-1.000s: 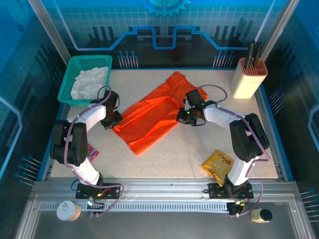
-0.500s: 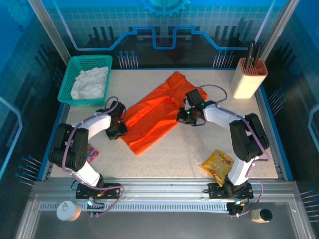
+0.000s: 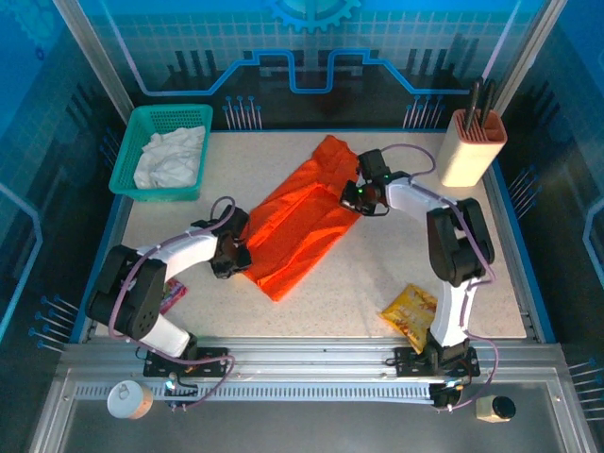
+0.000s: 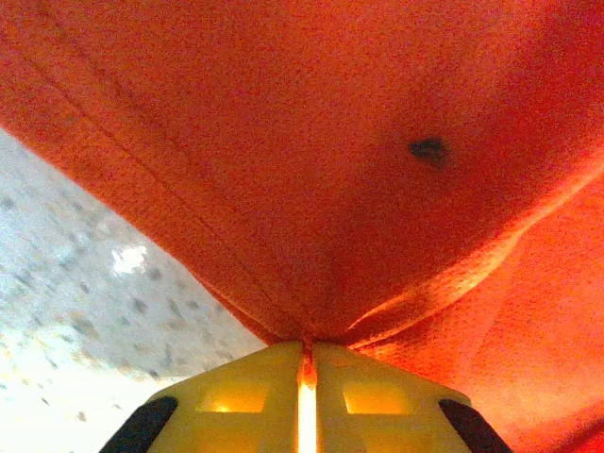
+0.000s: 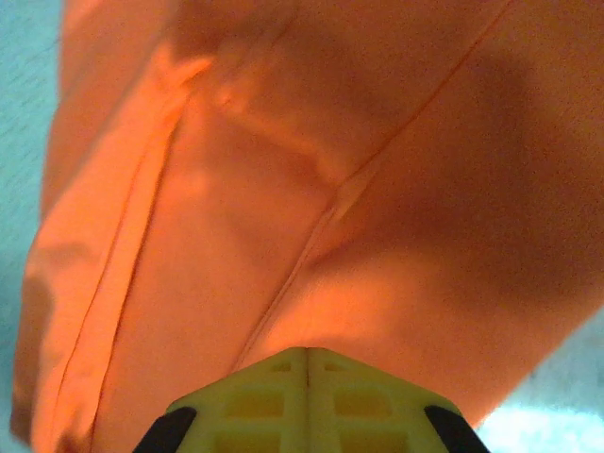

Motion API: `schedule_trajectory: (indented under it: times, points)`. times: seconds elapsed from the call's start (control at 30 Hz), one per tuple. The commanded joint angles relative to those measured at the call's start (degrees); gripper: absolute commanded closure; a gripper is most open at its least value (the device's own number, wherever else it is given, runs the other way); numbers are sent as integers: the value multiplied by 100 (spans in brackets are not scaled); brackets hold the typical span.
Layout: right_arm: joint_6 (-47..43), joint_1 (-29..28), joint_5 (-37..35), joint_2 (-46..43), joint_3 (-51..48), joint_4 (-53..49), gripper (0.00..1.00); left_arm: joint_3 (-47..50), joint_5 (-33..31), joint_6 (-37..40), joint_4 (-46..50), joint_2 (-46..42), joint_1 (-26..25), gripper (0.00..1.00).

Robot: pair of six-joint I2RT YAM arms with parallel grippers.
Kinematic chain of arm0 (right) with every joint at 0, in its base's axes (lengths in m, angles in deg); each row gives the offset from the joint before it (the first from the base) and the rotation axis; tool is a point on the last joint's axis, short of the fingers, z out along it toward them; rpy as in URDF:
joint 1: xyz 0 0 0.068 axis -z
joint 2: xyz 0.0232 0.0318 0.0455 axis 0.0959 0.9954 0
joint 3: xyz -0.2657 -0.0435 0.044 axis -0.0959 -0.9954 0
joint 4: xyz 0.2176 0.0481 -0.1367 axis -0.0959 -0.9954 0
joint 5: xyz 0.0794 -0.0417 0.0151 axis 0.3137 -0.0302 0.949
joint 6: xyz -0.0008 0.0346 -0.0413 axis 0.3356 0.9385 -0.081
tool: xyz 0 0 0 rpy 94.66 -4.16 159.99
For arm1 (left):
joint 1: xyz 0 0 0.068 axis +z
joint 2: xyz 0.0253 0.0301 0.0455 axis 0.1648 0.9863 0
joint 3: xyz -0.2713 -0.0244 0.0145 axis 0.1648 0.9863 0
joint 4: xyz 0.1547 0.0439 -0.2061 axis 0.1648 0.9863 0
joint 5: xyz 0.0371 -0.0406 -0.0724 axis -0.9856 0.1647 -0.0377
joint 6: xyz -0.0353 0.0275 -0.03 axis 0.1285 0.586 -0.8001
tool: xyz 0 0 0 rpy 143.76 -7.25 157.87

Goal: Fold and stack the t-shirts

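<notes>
as left pincer (image 4: pixel 307 347) and, seemingly, right pincer (image 5: pixel 307 357) pinch the orange shirt (image 3: pixel 302 231), uneven pulling may free it.

2 tees (image 3: pixel 300 225), 1 basket (image 3: pixel 127 160), 2 snack pkts (image 3: pixel 411 311)

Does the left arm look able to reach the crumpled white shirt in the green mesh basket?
Probably not yet: its tool is shut on the bright orange fabric t-shirt. Otherwise nothing stands between it and the basket.
</notes>
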Motion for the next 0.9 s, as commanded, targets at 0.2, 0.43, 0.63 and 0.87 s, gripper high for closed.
schedule_trajectory:
  times: [0.2,0.43,0.63,0.87]
  points:
    - [18,136,-824,1192,1296,-1302,100,863,333,-1196,101,-618,-1176,88]
    - [-653,152,-463,2485,3071,-2120,100,1037,470,-1773,245,-993,-1895,87]
    - [-1383,159,103,3666,5186,-3032,100,542,514,-1885,-157,-1002,-2329,85]
    - [-1765,164,754,3853,5996,-3230,98,-910,294,-1336,545,-759,-2615,77]
